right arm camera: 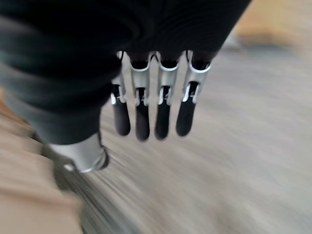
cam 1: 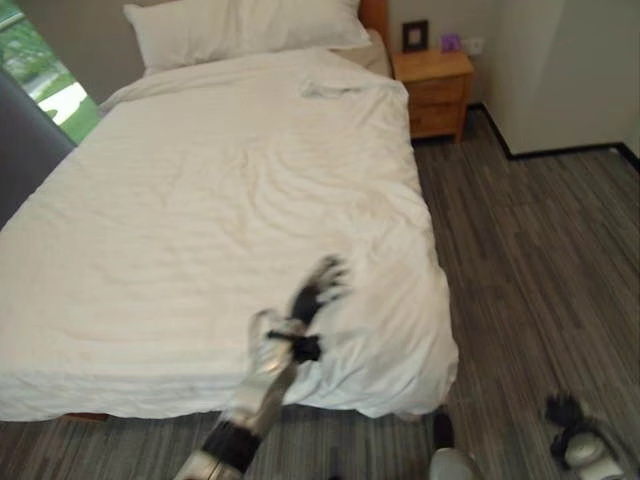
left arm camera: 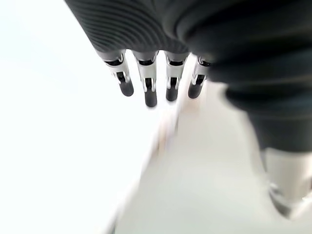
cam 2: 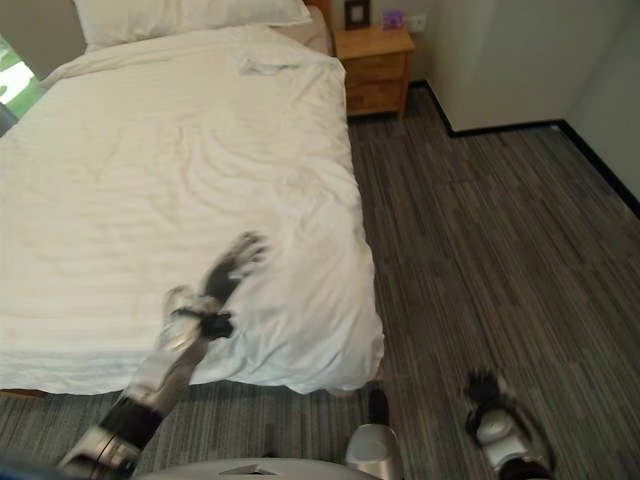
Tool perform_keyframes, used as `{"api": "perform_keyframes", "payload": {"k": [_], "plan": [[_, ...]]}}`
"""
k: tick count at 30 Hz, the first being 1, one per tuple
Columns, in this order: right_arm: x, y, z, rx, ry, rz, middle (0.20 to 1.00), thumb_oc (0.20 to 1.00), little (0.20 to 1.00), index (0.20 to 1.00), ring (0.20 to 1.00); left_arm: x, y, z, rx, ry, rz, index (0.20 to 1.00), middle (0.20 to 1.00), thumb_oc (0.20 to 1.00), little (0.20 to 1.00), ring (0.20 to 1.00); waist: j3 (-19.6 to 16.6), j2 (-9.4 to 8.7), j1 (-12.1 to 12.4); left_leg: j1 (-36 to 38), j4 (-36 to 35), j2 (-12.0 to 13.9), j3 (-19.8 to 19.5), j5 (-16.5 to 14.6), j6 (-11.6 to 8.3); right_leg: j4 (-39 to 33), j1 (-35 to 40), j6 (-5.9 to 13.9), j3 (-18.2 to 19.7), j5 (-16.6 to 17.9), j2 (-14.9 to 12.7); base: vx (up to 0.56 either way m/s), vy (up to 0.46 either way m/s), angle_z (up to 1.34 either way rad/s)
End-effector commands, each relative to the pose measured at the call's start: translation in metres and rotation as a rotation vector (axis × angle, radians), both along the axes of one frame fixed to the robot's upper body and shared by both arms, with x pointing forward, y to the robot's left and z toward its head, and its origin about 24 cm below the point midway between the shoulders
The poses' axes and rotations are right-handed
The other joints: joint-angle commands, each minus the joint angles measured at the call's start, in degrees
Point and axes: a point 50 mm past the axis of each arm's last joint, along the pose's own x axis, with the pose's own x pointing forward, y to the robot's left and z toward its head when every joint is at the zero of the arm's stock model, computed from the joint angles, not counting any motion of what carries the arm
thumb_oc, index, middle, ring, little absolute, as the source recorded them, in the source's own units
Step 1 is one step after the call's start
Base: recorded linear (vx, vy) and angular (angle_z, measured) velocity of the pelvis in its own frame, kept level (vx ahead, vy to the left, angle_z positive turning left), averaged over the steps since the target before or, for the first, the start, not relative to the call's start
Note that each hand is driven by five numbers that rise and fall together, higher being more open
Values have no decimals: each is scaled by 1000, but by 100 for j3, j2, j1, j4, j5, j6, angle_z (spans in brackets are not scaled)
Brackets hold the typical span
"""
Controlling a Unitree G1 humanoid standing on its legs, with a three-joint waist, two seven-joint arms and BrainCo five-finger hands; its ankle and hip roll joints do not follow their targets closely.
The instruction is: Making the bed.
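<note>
L hand [cam 1: 318, 290] flat over white duvet [cam 1: 200, 220]; no legible print.

A small wooden bedside cabinet with drawers [cam 1: 434, 92] stands at the head end, against the grey wall [cam 1: 555, 60]. On its top sit a dark upright picture frame [cam 1: 415, 35] and, just beside it, a small purple object [cam 1: 451, 42]. Grey striped plank floor [cam 1: 530, 260] runs alongside, edged by a black skirting strip [cam 1: 560, 152]
</note>
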Motion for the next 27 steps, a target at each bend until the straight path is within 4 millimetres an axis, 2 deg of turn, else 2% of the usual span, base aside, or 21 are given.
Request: {"api": "perform_keyframes", "payload": {"k": [1,2,3,4,5,6,7,8,9,10,11,12,14,15,16,18,20,24,25,27], "plan": [[45,16,75,-62,-299,200,200,200,200,200,200,-26,48,-6,133,39,174,1000,1000,1000,1000,1000,-61,-511,325,-339,35,110,-266,188,-53,71,541,364,-141,-475,-474,27,29,25],[44,21,69,-45,-296,195,200,200,200,200,200,-38,56,-18,98,86,238,1000,1000,1000,1000,1000,-79,-514,384,-355,35,110,-317,181,-47,71,559,358,-180,-493,-480,4,25,21],[51,30,72,-19,-332,208,200,200,200,200,200,-47,65,-21,89,108,288,1000,1000,1000,1000,1000,-99,-534,471,-401,35,101,-380,209,-42,71,572,342,-245,-488,-489,-4,10,21],[52,30,72,-19,-332,208,200,200,200,200,200,-47,65,-21,89,108,289,1000,1000,1000,1000,1000,-106,-537,465,-412,35,100,-383,213,-41,71,564,342,-247,-486,-491,3,4,22],[67,51,80,82,-433,224,200,200,200,200,200,-64,67,-33,63,158,336,1000,1000,1000,1000,1000,-132,-550,673,-470,35,91,-489,223,-35,71,626,329,-372,-504,-512,32,6,43],[75,62,82,147,-484,227,200,200,200,200,200,-70,67,-37,56,182,348,1000,1000,1000,1000,1000,-151,-569,726,-515,35,84,-554,237,-34,71,637,322,-440,-510,-530,50,6,51],[82,77,82,283,-540,215,200,200,200,200,200,-78,65,-43,39,210,361,1000,1000,1000,1000,1000,-138,-564,868,-524,35,79,-629,225,-39,71,704,317,-538,-544,-542,32,-1,67],[89,88,83,406,-597,193,200,200,200,200,200,-84,65,-47,34,233,371,1000,1000,1000,1000,1000,-131,-573,965,-552,35,73,-690,239,-36,71,726,306,-590,-555,-549,2,-3,50],[90,88,83,408,-599,194,200,200,200,200,200,-83,65,-47,34,231,372,1000,1000,1000,1000,1000,-144,-584,952,-591,35,64,-698,271,-30,71,693,301,-595,-533,-556,-11,-7,38],[103,111,79,745,-691,115,200,200,200,200,200,-91,62,-56,10,275,381,1000,1000,1000,1000,1000,-116,-590,1186,-662,35,40,-822,306,-35,71,739,285,-727,-551,-569,-5,-8,51],[110,123,78,921,-729,76,200,200,200,200,200,-96,59,-61,-2,301,381,1000,1000,1000,1000,1000,-87,-583,1317,-684,35,30,-886,308,-46,71,779,280,-790,-577,-568,-4,-15,48],[122,139,81,1176,-795,29,200,200,200,200,200,-98,54,-68,-13,333,358,1000,1000,1000,1000,1000,-32,-567,1515,-769,35,9,-983,355,-73,71,791,277,-924,-595,-573,-24,-13,74],[129,150,83,1352,-829,8,200,200,200,200,200,-101,49,-75,-35,362,337,1000,1000,1000,1000,1000,30,-518,1701,-919,35,-2,-1061,450,-113,71,733,268,-1040,-590,-581,-62,-12,67],[135,158,89,1475,-874,-3,200,200,200,200,200,-100,46,-78,-37,375,310,1000,1000,1000,1000,1000,106,-454,1802,-1048,35,0,-1132,524,-168,71,680,264,-1131,-595,-576,-95,-13,58],[139,160,95,1524,-906,-8,200,200,200,200,200,-99,44,-79,-36,374,297,1000,1000,1000,1000,1000,162,-398,1849,-1146,35,7,-1164,572,-199,71,619,263,-1177,-593,-569,-155,-10,49],[144,161,101,1593,-979,-50,200,200,200,200,200,-91,36,-81,-52,367,259,1000,1000,1000,1000,1000,375,-206,1862,-1399,35,16,-1198,691,-266,71,388,255,-1177,-567,-562,-187,7,32],[146,153,92,1593,-979,-135,200,200,200,200,200,-86,32,-82,-62,363,242,1000,1000,1000,1000,1000,484,-80,1819,-1536,35,31,-1180,753,-303,71,204,243,-1145,-538,-562,-142,21,11],[136,133,55,1521,-890,-325,200,200,200,200,200,-74,23,-83,-64,354,205,1000,1000,1000,1000,1000,742,157,1612,-1772,35,74,-1045,841,-340,71,-175,245,-970,-456,-602,-147,37,-27],[116,99,29,1474,-907,-547,200,200,200,200,200,-73,11,-91,-89,386,175,1000,1000,1000,1000,1000,907,414,1343,-2096,35,62,-827,901,-367,71,-727,281,-721,-317,-704,-225,131,-58],[92,71,12,1384,-892,-657,200,200,200,200,200,-74,10,-95,-88,407,166,1000,1000,1000,1000,1000,913,478,1070,-2173,35,101,-562,840,-361,71,-977,335,-523,-326,-708,-112,134,-56]]}}
